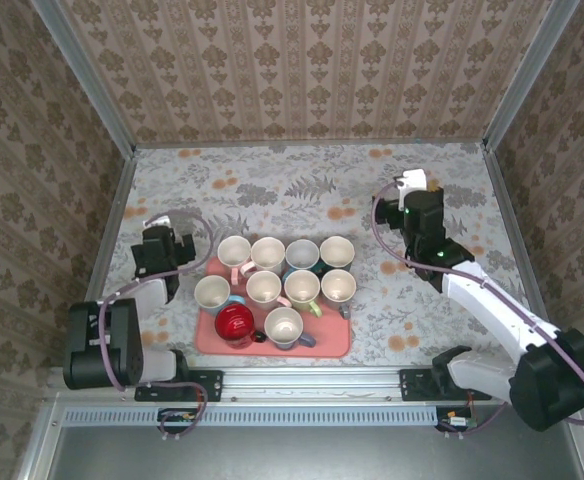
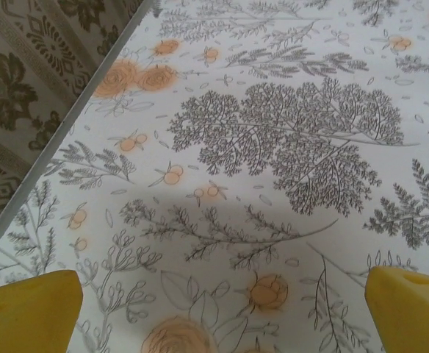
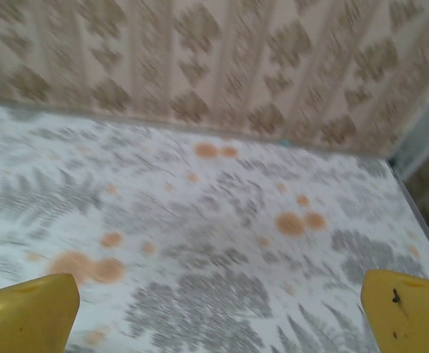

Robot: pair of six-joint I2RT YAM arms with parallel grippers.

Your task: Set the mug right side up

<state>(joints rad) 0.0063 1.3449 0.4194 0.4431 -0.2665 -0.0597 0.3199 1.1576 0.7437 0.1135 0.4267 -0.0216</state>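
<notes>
Red mug (image 1: pixel 234 322) upright at front-left of pink tray (image 1: pixel 332 345) on desk, crowded by upright mugs (image 1: pixel 264 288). Likely ceramic: rigid, slick, breakable; grasp side wall. Left gripper (image 2: pixel 216 310), right gripper (image 3: pixel 218 312) wide open, empty.

Mugs (image 1: pixel 264 288): no word, brand or number can be read on them.
Tray (image 1: pixel 334 345): plain pink, no label.
Tablecloth (image 2: pixel 288 132): in front of the left gripper (image 2: pixel 220 312), only printed leaves and orange flowers, no letters.
Wall (image 3: pixel 222 66): beyond the right gripper (image 3: pixel 216 312), only a repeating ornament, no sign.
</notes>
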